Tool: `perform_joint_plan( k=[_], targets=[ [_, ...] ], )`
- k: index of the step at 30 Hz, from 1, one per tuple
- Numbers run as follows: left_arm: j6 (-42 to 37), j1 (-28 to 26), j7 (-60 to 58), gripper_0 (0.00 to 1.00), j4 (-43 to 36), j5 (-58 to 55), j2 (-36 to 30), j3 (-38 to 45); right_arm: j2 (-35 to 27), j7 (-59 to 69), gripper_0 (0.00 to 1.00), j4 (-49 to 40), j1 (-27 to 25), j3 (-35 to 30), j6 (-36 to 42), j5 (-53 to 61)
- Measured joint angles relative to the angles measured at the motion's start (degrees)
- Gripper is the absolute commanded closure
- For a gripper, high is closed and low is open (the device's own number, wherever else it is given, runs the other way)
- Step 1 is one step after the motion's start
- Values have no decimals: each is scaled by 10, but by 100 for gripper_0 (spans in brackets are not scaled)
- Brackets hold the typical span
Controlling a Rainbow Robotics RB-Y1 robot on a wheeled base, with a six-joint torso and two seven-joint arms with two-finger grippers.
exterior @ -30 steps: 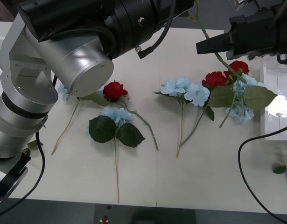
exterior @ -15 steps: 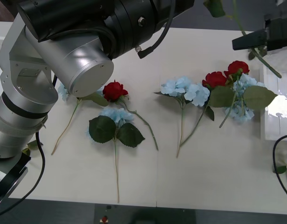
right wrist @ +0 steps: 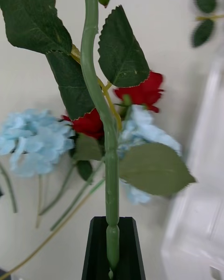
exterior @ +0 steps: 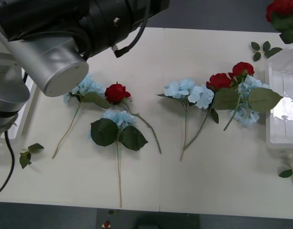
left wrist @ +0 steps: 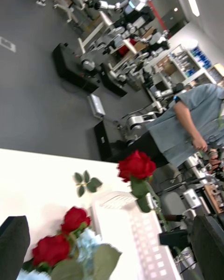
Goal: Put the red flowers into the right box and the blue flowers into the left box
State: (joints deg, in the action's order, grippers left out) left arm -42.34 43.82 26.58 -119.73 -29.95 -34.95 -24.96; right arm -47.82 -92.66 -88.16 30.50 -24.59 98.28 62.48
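While the right gripper [right wrist: 112, 247] clamps its black fingers on the green stem of one of the red flowers [right wrist: 142, 91], that stem runs straight up out of the jaws, past several dark serrated leaves. Beyond the gripped stem, lower down on the table [exterior: 184, 52], lie two more red blooms among the blue flowers [right wrist: 32, 140], and off to the gripper's side the right box [right wrist: 200, 214] shows as a pale translucent tray.

In the front view the lifted rose [exterior: 282, 9] hangs high at the far right corner, above the right box [exterior: 284, 109], which sits at the table's right edge. Just beside that tray lie two red blooms on a heap of blue clusters with big leaves, and further left a second blue flower [exterior: 186, 93] rests with its stem pointing toward the robot. At the left, one red rose [exterior: 116, 92] lies between two blue clusters. A loose leaf sprig [exterior: 263, 47] lies behind the tray.

The left gripper [left wrist: 112, 242] is held up above the table's left side, its two black fingers [left wrist: 11, 242] spread wide apart and empty; ahead of it, across the table, stand the lifted rose [left wrist: 136, 165] and the right box [left wrist: 135, 233].
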Motion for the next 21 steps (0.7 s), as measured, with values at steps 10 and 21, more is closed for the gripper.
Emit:
perform_joint_plan(
  k=[10,21],
  targets=[
    [0,-110,101,0,-20,-85,-164,1,-12,35,100,0,-62,0,-32,-125],
    [0,-186,246,0,54,-131,-256,2,-12,36,100,112,-78,19,-113,-212]
  ],
)
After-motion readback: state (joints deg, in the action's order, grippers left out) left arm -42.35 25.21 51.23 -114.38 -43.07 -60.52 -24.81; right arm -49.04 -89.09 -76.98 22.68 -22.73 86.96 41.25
